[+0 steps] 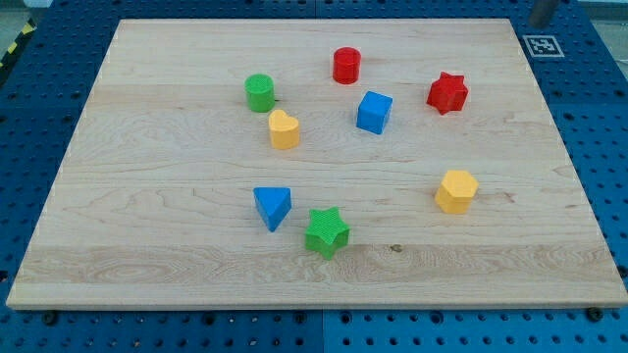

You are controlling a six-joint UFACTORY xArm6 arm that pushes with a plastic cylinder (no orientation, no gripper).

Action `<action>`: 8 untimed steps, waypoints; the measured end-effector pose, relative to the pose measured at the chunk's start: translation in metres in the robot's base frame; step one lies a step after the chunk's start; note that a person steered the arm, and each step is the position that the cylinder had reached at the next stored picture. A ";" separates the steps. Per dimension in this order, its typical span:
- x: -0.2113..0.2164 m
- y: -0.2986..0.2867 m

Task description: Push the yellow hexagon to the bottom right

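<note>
- Nearest edge: pale wooden board (147,245) lying flat on a blue perforated table (589,108), grain running left to right, a small dark knot near the front, right of centre.
- Near, around the centre: green star (326,232), with a blue triangle (272,207) just beside it to the left, apart or touching not clear.
- Near right: yellow hexagon (456,190), standing alone on the right half of the board, well apart from the other blocks and short of the near right corner.
- Middle, left of centre: second yellow block (284,128), shape hard to make out, just in front of a green cylinder (260,92).
- Middle, right of centre: blue cube (374,112).
- Far: red cylinder (346,65) at centre, red star (447,93) to the right.
- Far right corner: black-and-white marker tag (542,44) at the board's edge; beyond it my grey rod (543,11), cut off by the frame.
- Far left corner: a strip of yellow-black hazard tape (14,44).
- My tip: at the far right corner, just beyond the marker tag, low over the table; no jaws on this rod, so nothing grasped or released to report.
</note>
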State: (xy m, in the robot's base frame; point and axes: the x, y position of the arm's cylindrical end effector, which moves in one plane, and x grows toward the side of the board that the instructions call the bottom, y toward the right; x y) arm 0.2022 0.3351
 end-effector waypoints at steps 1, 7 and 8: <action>0.000 0.000; 0.122 -0.017; 0.187 -0.017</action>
State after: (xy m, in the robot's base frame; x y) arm 0.3889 0.3182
